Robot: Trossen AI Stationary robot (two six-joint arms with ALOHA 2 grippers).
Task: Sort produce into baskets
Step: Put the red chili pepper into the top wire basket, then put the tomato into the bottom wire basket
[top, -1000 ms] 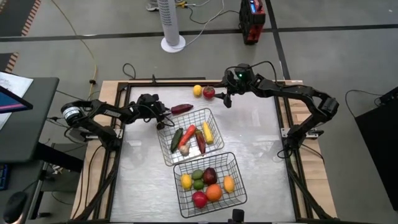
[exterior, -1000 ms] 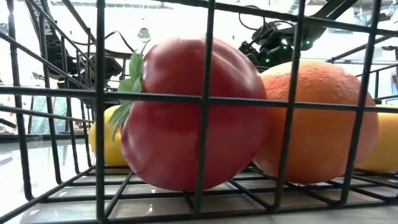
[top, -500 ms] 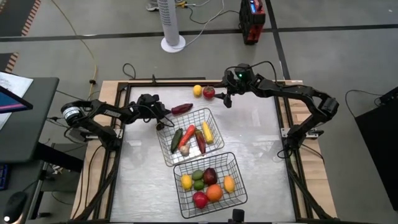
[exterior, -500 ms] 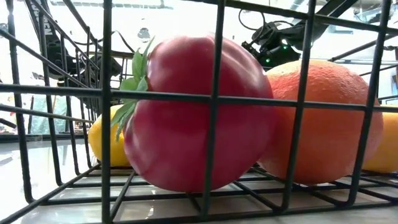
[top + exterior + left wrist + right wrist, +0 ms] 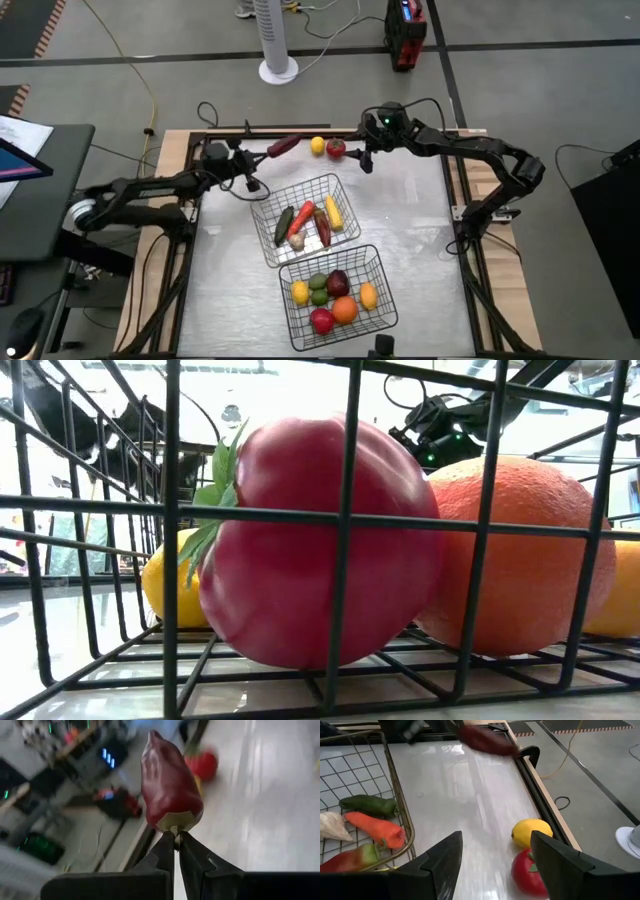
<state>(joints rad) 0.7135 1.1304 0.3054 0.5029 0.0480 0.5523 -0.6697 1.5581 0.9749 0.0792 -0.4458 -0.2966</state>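
Note:
A dark red pepper (image 5: pixel 283 146) hangs in the air over the table's far left part, with my left gripper (image 5: pixel 262 157) shut on it. A yellow lemon (image 5: pixel 318 146) and a red tomato (image 5: pixel 336 149) lie on the table by the far edge. My right gripper (image 5: pixel 366 160) hovers open just right of the tomato, with nothing between its fingers (image 5: pixel 447 855). The far basket (image 5: pixel 262 222) holds peppers, corn and garlic. The near basket (image 5: pixel 380 300) holds lemons, a lime, an orange and red fruit. My left gripper pinches the pepper's pale green stem end (image 5: pixel 174 824) between its two fingertips. The fingers come from the table's left, slanting slightly down. The pepper (image 5: pixel 169 782) sticks out beyond the fingertips, its pointed end away from them, lifted clear of the table.
The table's black frame rail (image 5: pixel 540 790) runs along the far edge just behind the lemon (image 5: pixel 532 831) and tomato (image 5: pixel 530 872). Bare tabletop (image 5: pixel 410 220) lies right of the baskets. In the low view the near basket's wire wall (image 5: pixel 345 520) fills the picture.
My left gripper has gone up and back toward the table's far left corner, carrying the dark red pepper. The pepper lay beside the far basket's far rim and is now lifted clear, its tip pointing toward the far edge. My right gripper has kept still.

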